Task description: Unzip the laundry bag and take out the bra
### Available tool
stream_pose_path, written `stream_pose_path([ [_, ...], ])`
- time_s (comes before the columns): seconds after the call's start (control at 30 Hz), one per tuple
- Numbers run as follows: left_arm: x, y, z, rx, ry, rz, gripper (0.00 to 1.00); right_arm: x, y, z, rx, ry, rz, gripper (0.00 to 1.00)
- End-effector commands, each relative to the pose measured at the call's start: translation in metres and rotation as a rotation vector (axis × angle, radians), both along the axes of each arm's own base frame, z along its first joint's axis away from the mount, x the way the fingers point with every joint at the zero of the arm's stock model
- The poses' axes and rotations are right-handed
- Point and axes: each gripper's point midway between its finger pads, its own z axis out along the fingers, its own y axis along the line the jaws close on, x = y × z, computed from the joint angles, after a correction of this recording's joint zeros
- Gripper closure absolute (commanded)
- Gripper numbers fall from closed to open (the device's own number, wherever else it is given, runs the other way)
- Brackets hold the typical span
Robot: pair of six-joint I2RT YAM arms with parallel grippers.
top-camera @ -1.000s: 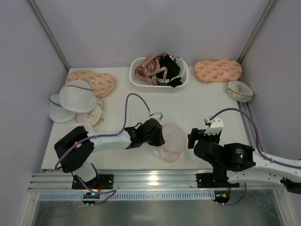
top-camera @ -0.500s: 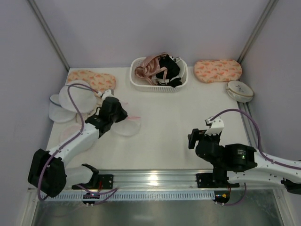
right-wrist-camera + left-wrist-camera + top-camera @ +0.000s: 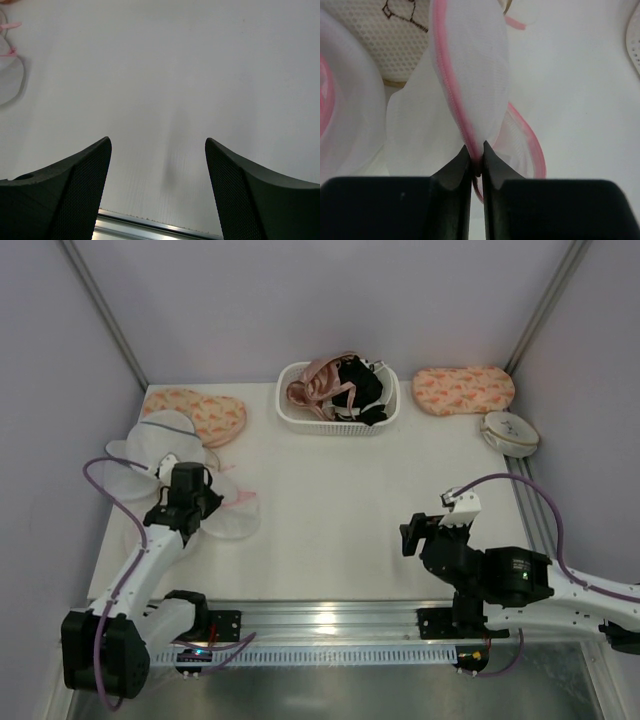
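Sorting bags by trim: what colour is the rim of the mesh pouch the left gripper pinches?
Pink, on the laundry bag; clearest in the left wrist view.

The laundry bag (image 3: 232,516) is a round, see-through white mesh pouch with a pink zip rim. It sits near the left edge of the surface, pinched at the rim by the closed left gripper (image 3: 476,150), with one mesh half standing edge-on and the other spread below. The bra (image 3: 312,383), pale dusty pink with thin looping straps, lies bunched in the left part of the white basket (image 3: 300,418) at the far edge.
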Motion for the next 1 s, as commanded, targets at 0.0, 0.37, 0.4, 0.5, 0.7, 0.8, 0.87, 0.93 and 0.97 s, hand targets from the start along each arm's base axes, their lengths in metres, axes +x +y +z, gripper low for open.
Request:
stream_pose_path([
  [0.0, -0.026, 0.002, -0.019, -0.028, 0.084, 0.025, 0.88, 0.002, 0.0, 0.008, 0.048, -0.023, -0.015, 0.21],
  [0.37, -0.054, -0.009, -0.003, -0.117, 0.043, -0.003, 0.19, 0.002, -0.009, 0.012, 0.104, -0.032, -0.049, 0.2],
  [0.4, -0.055, -0.012, 0.001, -0.13, 0.033, -0.013, 0.17, 0.002, -0.01, 0.012, 0.103, -0.033, -0.05, 0.2],
  [0.5, -0.058, -0.03, 0.019, -0.209, -0.026, -0.093, 0.08, 0.005, -0.013, 0.014, 0.108, -0.048, -0.077, 0.19],
  [0.7, -0.065, -0.081, 0.065, -0.381, -0.199, -0.375, 0.01, 0.009, -0.009, 0.021, 0.136, -0.071, -0.099, 0.14],
  [0.8, -0.067, -0.103, 0.08, -0.443, -0.264, -0.507, 0.01, 0.007, 0.025, 0.02, 0.095, -0.062, 0.039, 0.06],
  [0.87, -0.068, -0.114, 0.089, -0.451, -0.303, -0.585, 0.0, 0.007, 0.042, 0.022, 0.098, -0.057, 0.077, 0.03],
  [0.93, -0.072, -0.128, 0.093, -0.474, -0.325, -0.671, 0.01, 0.007, 0.063, 0.018, 0.102, -0.037, 0.128, 0.02],
  [0.97, -0.074, -0.138, 0.1, -0.478, -0.359, -0.718, 0.0, 0.007, 0.07, 0.017, 0.085, -0.035, 0.164, 0.02],
])
